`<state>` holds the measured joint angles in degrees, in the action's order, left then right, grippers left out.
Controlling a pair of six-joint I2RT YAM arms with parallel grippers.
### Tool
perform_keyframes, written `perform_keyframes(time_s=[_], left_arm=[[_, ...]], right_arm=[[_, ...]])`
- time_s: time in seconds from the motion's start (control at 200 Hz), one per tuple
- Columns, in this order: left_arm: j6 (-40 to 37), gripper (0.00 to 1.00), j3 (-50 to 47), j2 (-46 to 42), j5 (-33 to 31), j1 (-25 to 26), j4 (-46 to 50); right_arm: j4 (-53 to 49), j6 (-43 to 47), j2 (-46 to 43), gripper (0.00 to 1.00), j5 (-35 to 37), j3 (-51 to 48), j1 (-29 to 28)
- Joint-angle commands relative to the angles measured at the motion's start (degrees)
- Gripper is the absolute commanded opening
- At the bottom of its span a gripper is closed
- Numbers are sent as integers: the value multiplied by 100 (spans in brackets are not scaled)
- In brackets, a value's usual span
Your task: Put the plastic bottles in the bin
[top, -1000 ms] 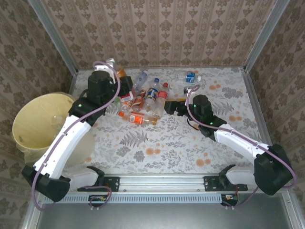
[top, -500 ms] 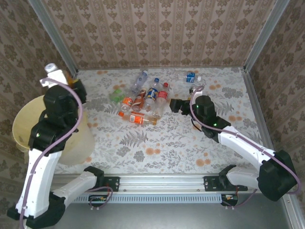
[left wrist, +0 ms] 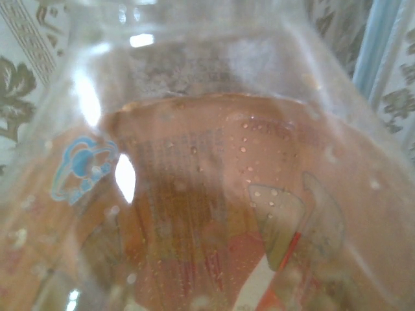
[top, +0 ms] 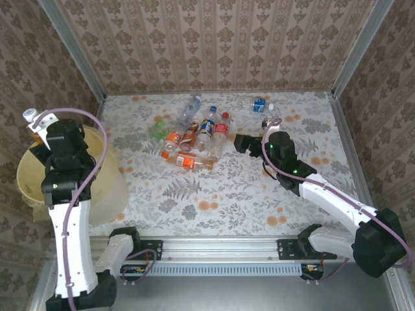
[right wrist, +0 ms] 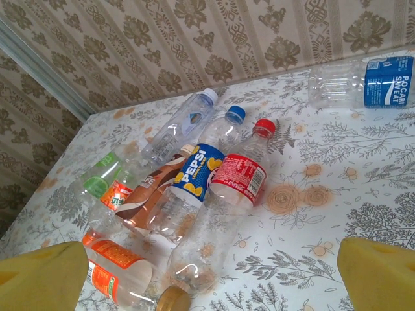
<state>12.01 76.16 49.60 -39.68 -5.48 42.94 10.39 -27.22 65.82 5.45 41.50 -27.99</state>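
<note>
Where the left gripper (top: 43, 128) hangs raised at the end of its upright arm, it is clamped on a clear bottle (left wrist: 207, 194) with an orange label, whose white cap pokes out beyond the fingers. Directly under and just behind this gripper sits the bin (top: 104, 188), pale yellow, at the left edge of the table (top: 259, 194).

The right gripper (right wrist: 211, 269) has its yellow fingers (right wrist: 42, 275) spread wide apart and holds nothing. It is well above the cloth. Just ahead of it lie the plastic bottles (top: 194, 139) in a loose heap: a Pepsi bottle (right wrist: 201, 172) touching a red-label bottle (right wrist: 240, 178), with green, brown and orange labels to their left. Well off to its right, a Pocari Sweat bottle (right wrist: 382, 81) lies alone near the back wall.

The table carries a white cloth printed with grey ferns and orange flowers. Damask wallpaper (top: 220, 45) in beige and brown closes in three sides, with metal posts (top: 78, 55) in the far corners and a rail (top: 220, 246) along the near edge.
</note>
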Motion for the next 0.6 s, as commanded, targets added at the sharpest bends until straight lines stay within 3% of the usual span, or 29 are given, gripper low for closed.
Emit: perform_keyframes(time_s=[0.0, 0.105, 0.275, 0.485, 0.595], left_arm=[[196, 66, -191, -10, 1089, -688, -283], [554, 66, -435, 71, 2147, -1535, -498], [1153, 68, -672, 340, 3325, -2446, -841], [1849, 72, -900, 556, 3784, -2963, -1120], [2133, 86, -684, 839, 4027, -3116, -824]], right_arm=[[-108, -56, -183, 100, 86, -114, 39], [-163, -5, -210, 100, 74, -90, 48], [-156, 20, -219, 100, 79, -73, 48], [-125, 23, -179, 100, 87, -80, 48], [-125, 29, -151, 100, 85, -71, 49]])
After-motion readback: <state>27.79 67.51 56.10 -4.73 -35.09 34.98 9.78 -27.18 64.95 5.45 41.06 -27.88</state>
